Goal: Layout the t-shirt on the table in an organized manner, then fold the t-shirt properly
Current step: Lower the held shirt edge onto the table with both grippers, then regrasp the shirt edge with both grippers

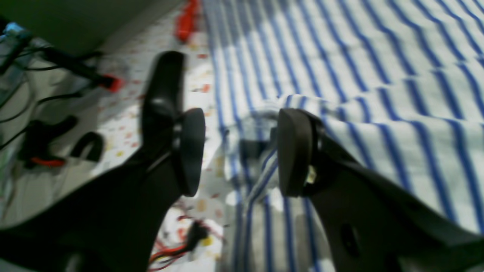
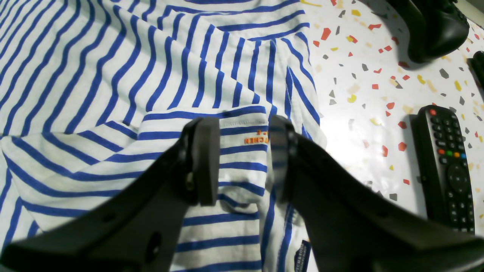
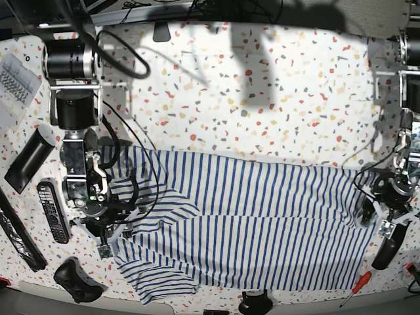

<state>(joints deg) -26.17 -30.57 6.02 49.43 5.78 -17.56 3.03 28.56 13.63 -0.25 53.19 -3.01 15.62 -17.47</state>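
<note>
My right gripper (image 2: 242,162) stands parted over a folded sleeve edge of the t-shirt (image 2: 132,87), gripping nothing; my left gripper (image 1: 240,153) is likewise spread astride the hem, with cloth bunched between the pads, unpinched. I'd close both low on the fabric together, then pull apart evenly to flatten it. The shirt lies wrinkled across the table (image 3: 262,118). Beyond, a remote (image 2: 446,166) sits near the sleeve.

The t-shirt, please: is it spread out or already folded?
Partly folded. The t-shirt lies mostly flat on the table, but near the right pincer one part is doubled over.
</note>
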